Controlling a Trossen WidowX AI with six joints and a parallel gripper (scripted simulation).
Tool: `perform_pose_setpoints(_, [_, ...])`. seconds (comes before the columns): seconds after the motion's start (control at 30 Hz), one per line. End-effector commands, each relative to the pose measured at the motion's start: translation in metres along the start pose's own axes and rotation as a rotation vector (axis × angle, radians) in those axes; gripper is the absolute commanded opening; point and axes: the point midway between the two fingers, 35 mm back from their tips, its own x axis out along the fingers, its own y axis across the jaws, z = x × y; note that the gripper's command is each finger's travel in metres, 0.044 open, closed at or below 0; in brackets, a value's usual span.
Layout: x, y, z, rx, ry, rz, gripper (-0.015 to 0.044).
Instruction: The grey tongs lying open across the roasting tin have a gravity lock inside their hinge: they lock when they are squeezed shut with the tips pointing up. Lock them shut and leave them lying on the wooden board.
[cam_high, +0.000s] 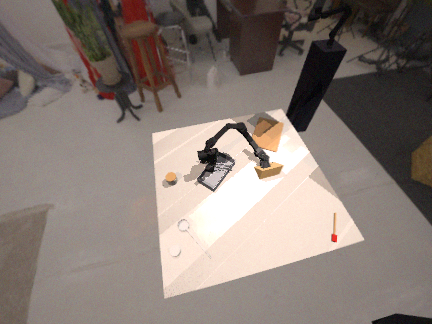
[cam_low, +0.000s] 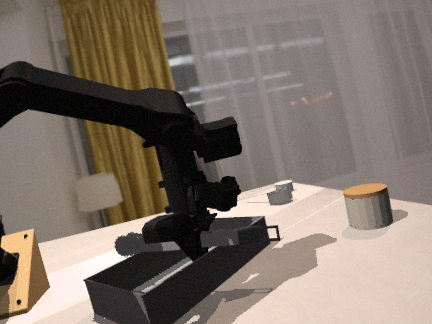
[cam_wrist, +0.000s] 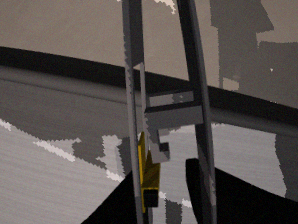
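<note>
The grey tongs (cam_low: 235, 236) (cam_wrist: 192, 55) lie roughly level across the dark roasting tin (cam_high: 206, 185) (cam_low: 115, 300) (cam_wrist: 50, 62). Their scalloped tips are toward the arm's base and a small loop at the other end sticks out past the tin's rim. In the wrist view the two arms stand a small gap apart, with a grey bracket and a yellow piece between them. My gripper (cam_high: 210, 168) (cam_low: 194, 250) (cam_wrist: 166, 171) points down over the tin, its fingers drawn in on the outer sides of the tong arms. The wooden board (cam_high: 270, 140) lies flat at the back right.
A wooden wedge block (cam_high: 269, 171) (cam_low: 37, 280) stands by the arm's base. A jar with an orange lid (cam_high: 171, 177) (cam_low: 369, 207) stands beyond the tin. A long-handled strainer (cam_high: 184, 225), a small white round thing (cam_high: 174, 251) and a red-ended stick (cam_high: 334, 238) lie farther off.
</note>
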Motion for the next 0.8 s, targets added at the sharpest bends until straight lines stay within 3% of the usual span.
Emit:
perform_pose_setpoints(0.0, [0.0,-0.001,0.0,0.004,-0.001,-0.005,0.0041])
perform_pose_setpoints(0.13, [0.0,-0.001,0.0,0.004,-0.001,-0.005,0.0015])
perform_pose_setpoints(0.33, [0.0,-0.001,0.0,0.004,-0.001,-0.005,-0.0143])
perform_pose_setpoints(0.57, [-0.006,0.0,0.001,0.004,-0.001,-0.004,-0.015])
perform_pose_setpoints(0.77, [-0.063,0.004,0.002,-0.001,0.003,-0.003,-0.015])
